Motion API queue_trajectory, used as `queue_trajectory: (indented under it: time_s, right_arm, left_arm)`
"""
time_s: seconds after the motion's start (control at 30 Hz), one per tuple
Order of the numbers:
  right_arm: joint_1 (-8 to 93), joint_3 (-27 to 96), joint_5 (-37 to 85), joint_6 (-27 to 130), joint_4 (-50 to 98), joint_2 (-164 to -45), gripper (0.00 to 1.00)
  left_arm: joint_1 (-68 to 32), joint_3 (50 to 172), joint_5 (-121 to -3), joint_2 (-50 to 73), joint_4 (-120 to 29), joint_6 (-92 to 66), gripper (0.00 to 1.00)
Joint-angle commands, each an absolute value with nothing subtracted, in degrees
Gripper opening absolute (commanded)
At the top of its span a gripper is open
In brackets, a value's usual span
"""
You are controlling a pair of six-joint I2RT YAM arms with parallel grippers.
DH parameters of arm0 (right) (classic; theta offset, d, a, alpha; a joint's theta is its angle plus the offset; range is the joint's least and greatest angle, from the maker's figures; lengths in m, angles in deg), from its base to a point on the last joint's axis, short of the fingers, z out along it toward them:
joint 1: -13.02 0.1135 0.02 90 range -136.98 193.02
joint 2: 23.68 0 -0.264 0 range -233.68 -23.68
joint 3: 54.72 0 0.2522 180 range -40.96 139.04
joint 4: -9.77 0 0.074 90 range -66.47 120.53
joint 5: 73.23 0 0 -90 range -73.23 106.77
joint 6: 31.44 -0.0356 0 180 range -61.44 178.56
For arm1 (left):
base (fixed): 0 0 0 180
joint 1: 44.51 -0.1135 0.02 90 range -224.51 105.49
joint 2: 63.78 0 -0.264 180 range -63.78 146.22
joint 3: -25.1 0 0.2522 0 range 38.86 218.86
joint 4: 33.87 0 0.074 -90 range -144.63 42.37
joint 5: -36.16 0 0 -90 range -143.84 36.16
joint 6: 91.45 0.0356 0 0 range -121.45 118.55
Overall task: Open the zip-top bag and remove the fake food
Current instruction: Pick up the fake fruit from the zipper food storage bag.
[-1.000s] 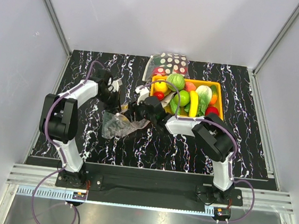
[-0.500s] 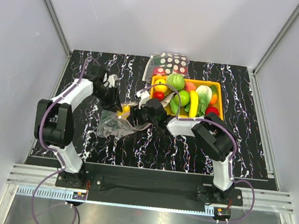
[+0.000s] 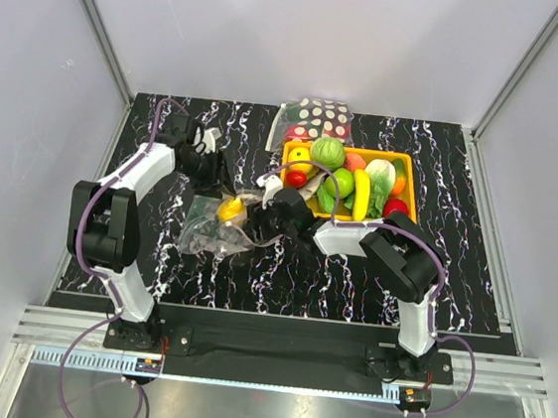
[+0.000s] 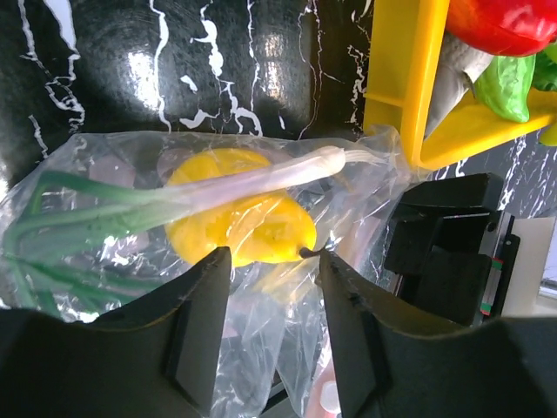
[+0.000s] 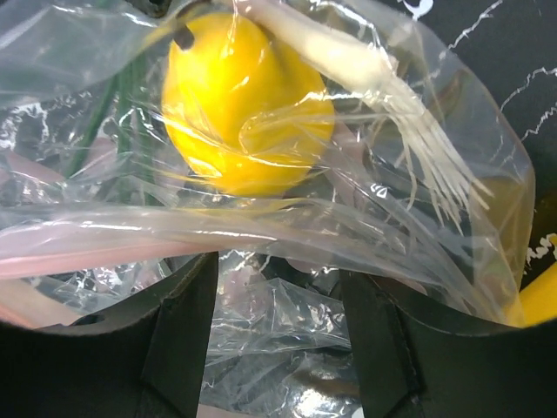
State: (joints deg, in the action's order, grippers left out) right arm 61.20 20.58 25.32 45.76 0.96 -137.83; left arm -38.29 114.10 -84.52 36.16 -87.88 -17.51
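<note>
Status at that frame:

- zip-top bag [image 3: 208,234] lay crumpled on the worktop [image 3: 455,247], centre-left of the top view, between the two arms. Food was still inside, so removal was not done.
- Contents seen through the film: a yellow fake fruit [image 4: 239,222] and a fake spring onion [image 4: 261,174], with the white stalk lying across the fruit and the green leaves running to the left of the left wrist frame.
- left claw [image 4: 271,261] was open, fingers apart at the bottom of its frame. It sat just short of the fruit with nothing pinched and only film showing in the gap. My read: it was lined up on the fruit or the bag mouth, no grip made.
- right claw [image 5: 277,274] also stood open, with crinkled film bunched in the gap and draped over both fingers. I couldn't tell whether a finger was hooked inside the bag. It came in from the opposite side, probably to pin or spread the bag while the other arm worked.
- pink zip strip [image 5: 78,257] ran across the lower left of the right wrist frame. Whether it was sealed or parted was not clear.
- yellow tray [image 3: 413,195], upper right of centre, already held other fake food, so it is the likely drop spot. The bag lay just beside its corner.
- polka-dot bag [image 3: 318,120] sat above the tray, untouched and not the target.
</note>
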Motion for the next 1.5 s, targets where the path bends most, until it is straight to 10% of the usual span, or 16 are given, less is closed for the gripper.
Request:
queue_trajectory:
  time_s: [0.0, 1.0, 1.47]
  right_arm:
    - [60.65, 22.59, 23.01, 46.96, 3.04, -135.12, 0.64]
    - [60.56, 23.29, 21.95, 44.50, 6.74, -135.30, 0.64]
    - [60.57, 24.87, 20.55, 45.55, 7.36, -135.56, 0.64]
  left_arm:
    - [-38.62, 115.33, -88.12, 35.72, -84.46, -17.19, 0.53]
    - [-36.95, 110.66, -84.87, 33.25, -84.72, -14.02, 0.55]
    - [-35.46, 114.27, -83.82, 37.91, -85.07, -13.14, 0.02]
